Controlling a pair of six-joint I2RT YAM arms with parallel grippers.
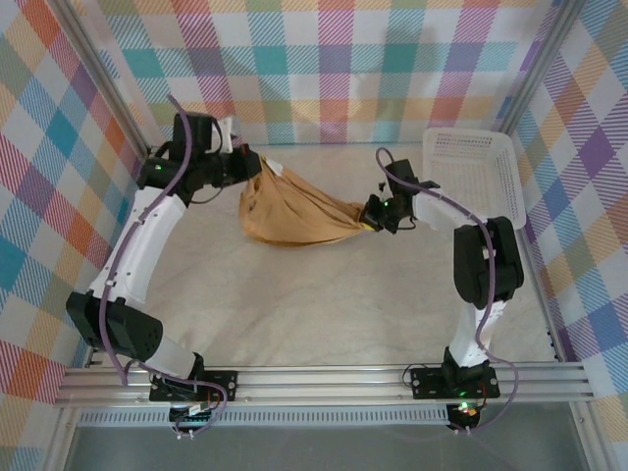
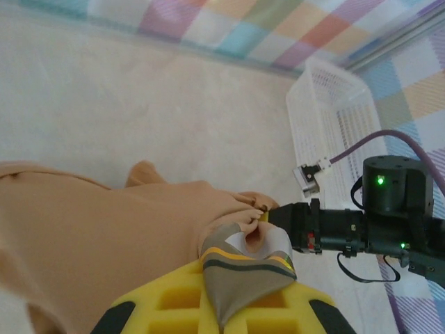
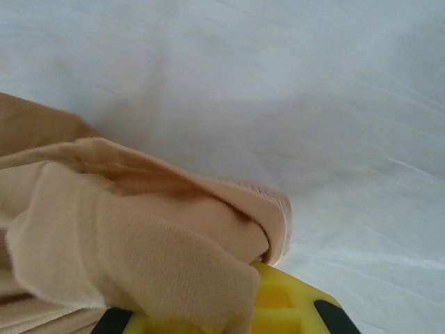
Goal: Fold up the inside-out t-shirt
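The folding has not really started. I have the t-shirt (image 1: 294, 218) up off the table (image 1: 294, 324), and that is all so far. No side is folded over. The shirt is not laid flat yet. I think I must spread it out smooth first and then fold it neatly. So most of the job is left.

My left claw (image 1: 247, 165) is pinched tight on one end of the shirt. My right claw (image 1: 365, 218) is pinched tight on the other end. In my wrist views I can see cloth squeezed against my yellow fingers (image 3: 292, 309).

The shirt hangs between my two claws, over the far middle part of the table. My left end looks a bit higher than my right end. The middle sags down like a little hammock. I cannot tell if the lowest part touches the table.

The shirt is orange-brown and soft. It is all bunched up and wrinkly, with deep folds running from one claw to the other. I cannot pick out the sleeves or the neck hole in this lump.

The white basket (image 1: 510, 186) sits to the right, apart from the shirt.
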